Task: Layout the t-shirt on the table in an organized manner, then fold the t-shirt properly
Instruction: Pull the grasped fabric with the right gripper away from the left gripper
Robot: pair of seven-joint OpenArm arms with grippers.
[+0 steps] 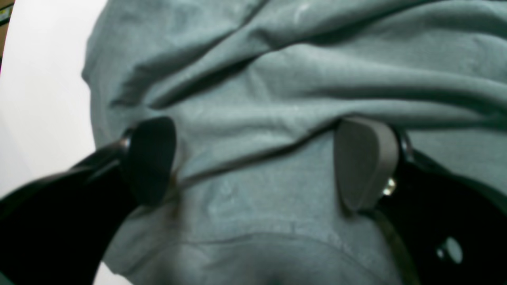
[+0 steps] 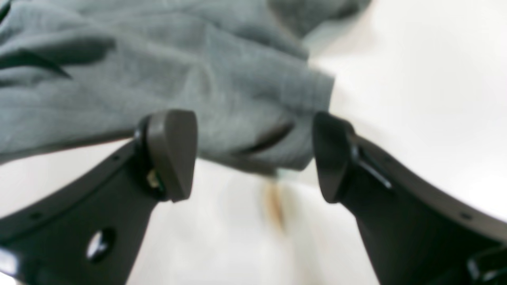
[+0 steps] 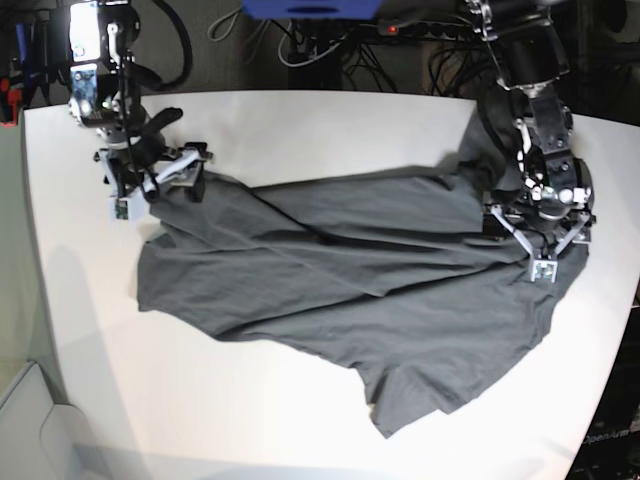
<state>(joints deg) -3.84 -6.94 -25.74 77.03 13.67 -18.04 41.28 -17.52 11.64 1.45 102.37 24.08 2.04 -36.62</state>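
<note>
T-shirt (image 3: 360, 300) limp, wrinkly, drags easily; pinch hems at 3 and 10 o'clock. Left gripper (image 1: 253, 160) and right gripper (image 2: 253, 156) both wide, empty.

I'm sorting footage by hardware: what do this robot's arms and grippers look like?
Both are dark, mostly black jointed arms. The left gripper and right gripper each end in two black, outward-curving fingers pierced with holes, tipped by rounded grey wedge-shaped pads. In the base view, light silver finger links show at each gripper, and black cables loop behind the arm bases.
</note>
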